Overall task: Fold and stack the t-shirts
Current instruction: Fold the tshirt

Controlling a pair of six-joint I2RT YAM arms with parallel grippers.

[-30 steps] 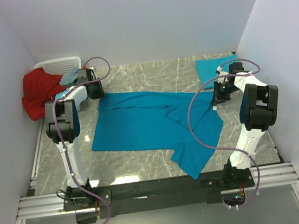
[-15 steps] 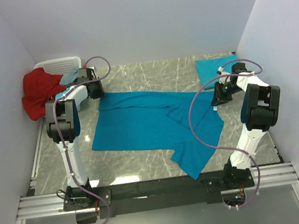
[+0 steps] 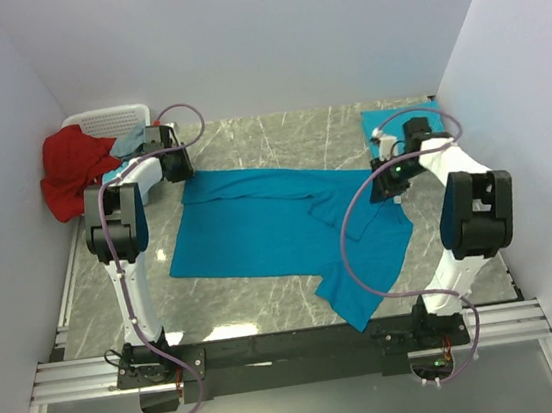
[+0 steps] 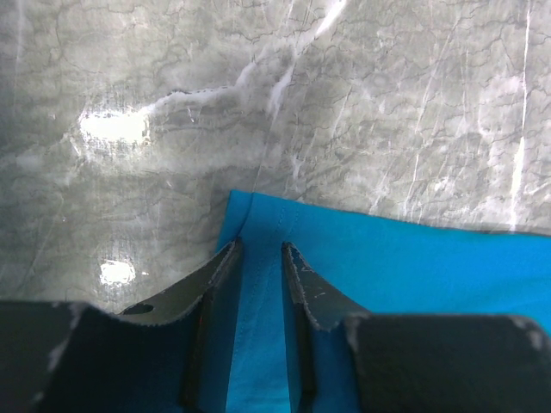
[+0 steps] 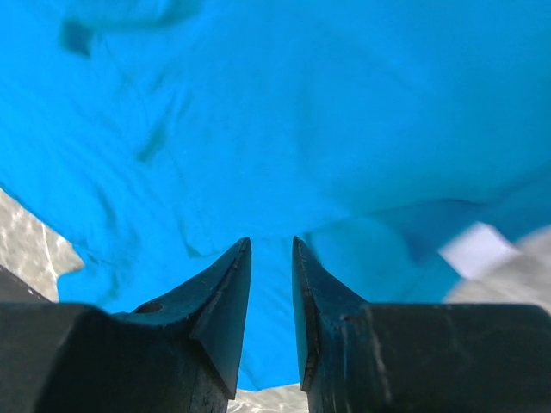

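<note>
The shirt (image 3: 279,231) lies spread flat, long axis left-right. The left gripper (image 4: 258,248) sits at its far-left corner and the right gripper (image 5: 271,243) over its far-right edge. Both have jaws slightly apart, holding nothing.

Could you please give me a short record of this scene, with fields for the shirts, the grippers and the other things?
table: grey marble pattern
spread shirt: teal, mostly flat in the middle, right side partly folded over
folded shirt: teal, far right corner of the table
left gripper: at the spread shirt's far left corner, jaws slightly apart
right gripper: above the spread shirt's right side, jaws slightly apart, gripping nothing
basket: white, far left corner, red cloth draped over it
</note>
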